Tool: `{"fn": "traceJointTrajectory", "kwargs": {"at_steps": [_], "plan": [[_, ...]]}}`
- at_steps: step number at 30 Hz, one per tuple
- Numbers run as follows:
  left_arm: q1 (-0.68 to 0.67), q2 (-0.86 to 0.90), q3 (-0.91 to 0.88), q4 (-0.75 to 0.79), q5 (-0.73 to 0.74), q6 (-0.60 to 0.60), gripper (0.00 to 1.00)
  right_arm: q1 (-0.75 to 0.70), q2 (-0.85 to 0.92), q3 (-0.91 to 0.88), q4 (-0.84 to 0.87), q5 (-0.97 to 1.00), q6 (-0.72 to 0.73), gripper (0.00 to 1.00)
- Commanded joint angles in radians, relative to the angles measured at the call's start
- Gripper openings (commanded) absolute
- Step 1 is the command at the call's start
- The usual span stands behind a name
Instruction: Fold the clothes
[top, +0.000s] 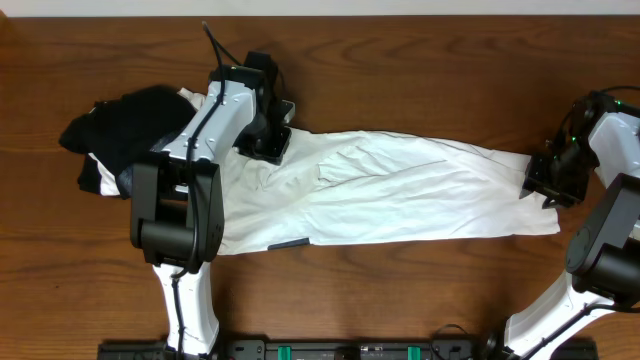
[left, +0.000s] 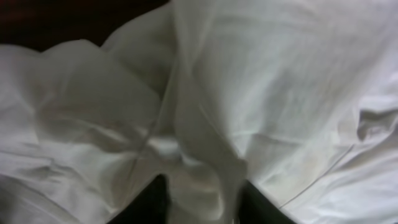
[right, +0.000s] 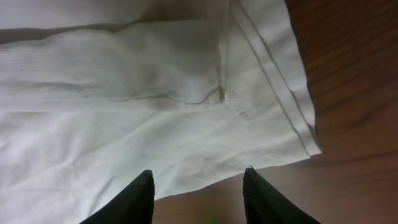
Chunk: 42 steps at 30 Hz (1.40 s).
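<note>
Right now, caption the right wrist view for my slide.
Open right pincer over a hemmed corner of white T-shirt on wooden table.

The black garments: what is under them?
White cloth peeks out under the black garments at their lower edge, probably the white T-shirt. How far it reaches beneath them is covered.

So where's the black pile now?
In the overhead view, the black pile lies far left, against the white T-shirt's left end, beside the left arm.
</note>
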Motion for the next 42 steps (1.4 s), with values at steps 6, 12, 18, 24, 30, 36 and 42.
{"fn": "traceJointTrajectory", "kwargs": {"at_steps": [6, 12, 18, 24, 30, 36, 42], "plan": [[-0.002, -0.097, 0.045, -0.113, 0.006, -0.003, 0.19, -0.005, -0.021, -0.002, 0.001, -0.012, 0.010, 0.45], [-0.002, -0.212, 0.045, -0.257, 0.007, -0.030, 0.19, -0.006, -0.021, -0.002, 0.016, -0.012, 0.010, 0.45], [-0.003, -0.233, 0.035, -0.380, 0.011, -0.033, 0.19, -0.005, -0.021, -0.002, 0.018, -0.013, 0.010, 0.46], [-0.003, -0.233, -0.084, -0.133, 0.008, -0.117, 0.53, -0.005, -0.021, -0.002, 0.019, -0.013, 0.010, 0.46], [0.005, -0.233, -0.232, 0.052, -0.039, -0.432, 0.54, -0.005, -0.021, -0.002, 0.020, -0.013, 0.010, 0.46], [0.005, -0.233, -0.299, 0.224, -0.072, -0.485, 0.54, -0.005, -0.021, -0.002, 0.029, -0.013, 0.011, 0.46], [0.005, -0.221, -0.304, 0.287, -0.112, -0.418, 0.45, -0.005, -0.021, -0.002, 0.027, -0.013, 0.011, 0.46]]}}
